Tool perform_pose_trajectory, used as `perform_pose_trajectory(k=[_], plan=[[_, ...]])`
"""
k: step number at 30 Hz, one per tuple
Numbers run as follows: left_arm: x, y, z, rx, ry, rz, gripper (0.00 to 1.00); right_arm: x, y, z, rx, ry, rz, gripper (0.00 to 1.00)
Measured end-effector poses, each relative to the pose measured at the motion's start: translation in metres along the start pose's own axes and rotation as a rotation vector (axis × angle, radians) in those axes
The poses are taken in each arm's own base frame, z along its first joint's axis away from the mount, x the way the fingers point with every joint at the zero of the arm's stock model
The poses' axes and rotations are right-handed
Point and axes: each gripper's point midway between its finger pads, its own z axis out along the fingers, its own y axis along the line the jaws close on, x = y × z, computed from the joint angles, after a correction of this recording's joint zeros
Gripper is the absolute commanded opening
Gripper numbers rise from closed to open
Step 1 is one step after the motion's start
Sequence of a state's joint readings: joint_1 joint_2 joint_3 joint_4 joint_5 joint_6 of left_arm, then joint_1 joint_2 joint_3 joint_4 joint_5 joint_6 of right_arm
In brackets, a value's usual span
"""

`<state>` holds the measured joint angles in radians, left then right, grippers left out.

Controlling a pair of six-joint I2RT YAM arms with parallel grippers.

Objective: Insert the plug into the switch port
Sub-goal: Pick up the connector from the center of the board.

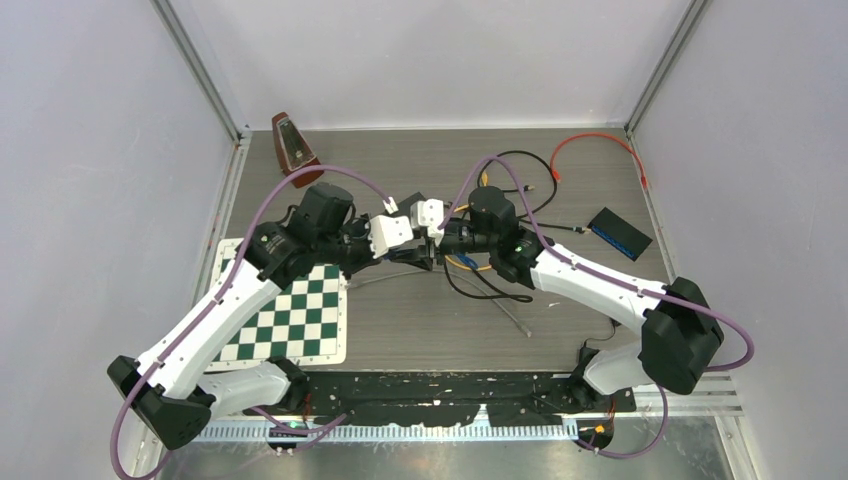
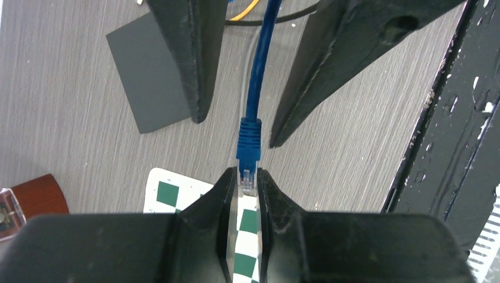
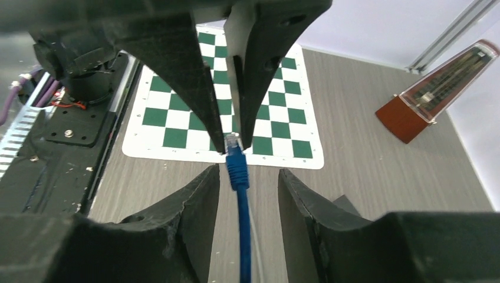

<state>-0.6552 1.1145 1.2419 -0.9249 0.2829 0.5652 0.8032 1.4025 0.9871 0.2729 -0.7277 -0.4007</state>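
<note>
Grey tabletop (image 1: 420, 330), plug (image 2: 248, 150) in left jaws (right jaws apart)

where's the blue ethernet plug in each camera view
top external: not discernible, hidden near the picture's centre.
left wrist: blue ethernet plug lower centre, its tip pinched between the left fingers.
right wrist: centre, its tip between the left fingers reaching in from the top.
shared landmark: checkerboard mat.
</note>
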Motion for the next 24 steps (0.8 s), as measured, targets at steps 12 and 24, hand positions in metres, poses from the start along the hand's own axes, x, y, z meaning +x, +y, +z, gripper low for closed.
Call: perform_pose_trajectory(k=[12, 24], plan=[[-0.001, 0.001, -0.001, -0.007, -0.006, -0.001, 0.0, 0.005, 0.01, -0.001, -0.038, 0.018, 0.046, 0.44], [0.006, 0.002, 0.002, -0.027, 0.007, -0.04, 0.06, 0.015, 0.009, 0.001, -0.008, 0.019, 0.046, 0.05]])
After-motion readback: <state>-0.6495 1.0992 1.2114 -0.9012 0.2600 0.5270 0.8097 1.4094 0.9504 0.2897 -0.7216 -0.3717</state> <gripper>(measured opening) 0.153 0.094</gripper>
